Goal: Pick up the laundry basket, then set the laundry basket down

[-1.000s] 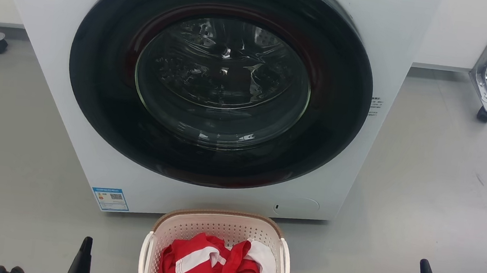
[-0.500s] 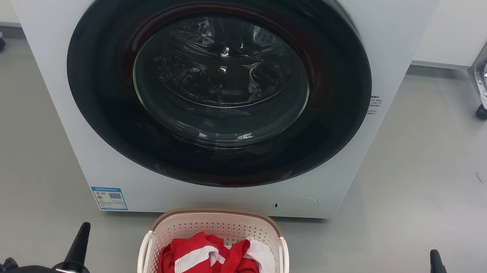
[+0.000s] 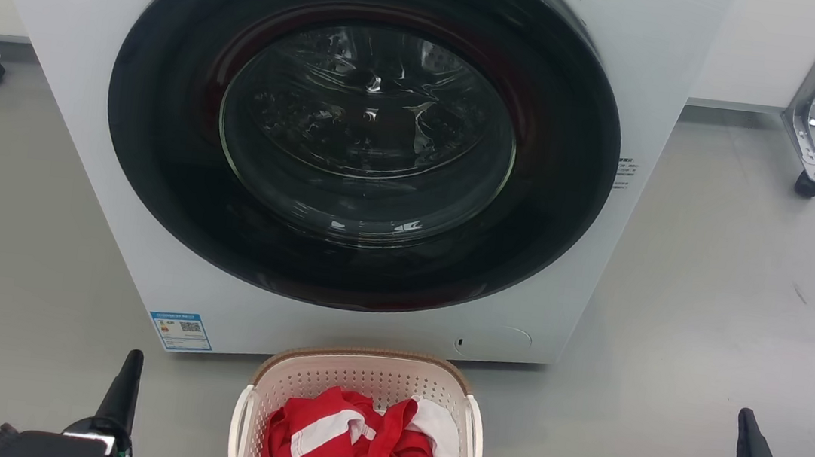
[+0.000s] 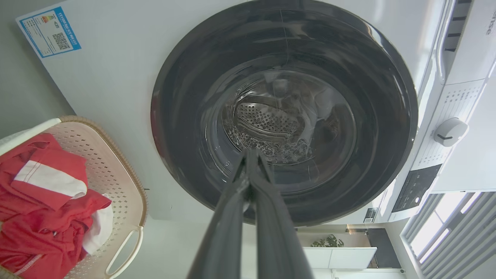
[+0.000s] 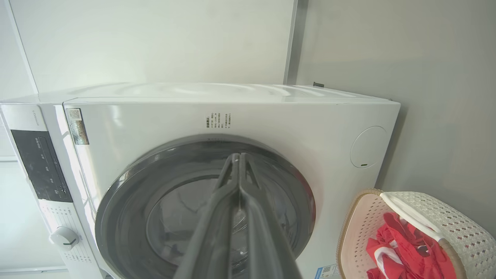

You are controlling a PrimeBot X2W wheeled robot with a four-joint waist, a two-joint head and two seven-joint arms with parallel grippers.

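The left gripper (image 3: 127, 375) is seen low in the head view, dark tip pointed up and forward, and in the left wrist view its two fingers (image 4: 228, 221) are pressed together right to the tips: clenched, with nothing held between them. The same is shown for the right gripper (image 3: 749, 435). In the right wrist view its fingers (image 5: 217, 221) are closed on each other and nothing is gripped. Between the two grippers the laundry basket (image 3: 331, 379) is found, standing upright on the grey floor (image 3: 711, 291) and touched by neither. It lies to the right of the left gripper with a clear gap to the white left handle (image 3: 236, 422), and well apart to the left of the right gripper, whose side is faced by the right handle (image 3: 477, 440). The basket is heaped with red and white clothes (image 3: 354, 450), and the brown woven rim (image 3: 364, 354) is seen above them. Just beyond the basket, ahead of both grippers, the white washing machine (image 3: 53, 70) is planted, its round dark door (image 3: 365, 126) shut — glass glinting, drum visible behind. A blue label (image 3: 180, 331) is stuck at the machine's lower corner, ahead of the left gripper. Far ahead of the right gripper, a metal leg on a castor (image 3: 806, 179) is caught at the edge.
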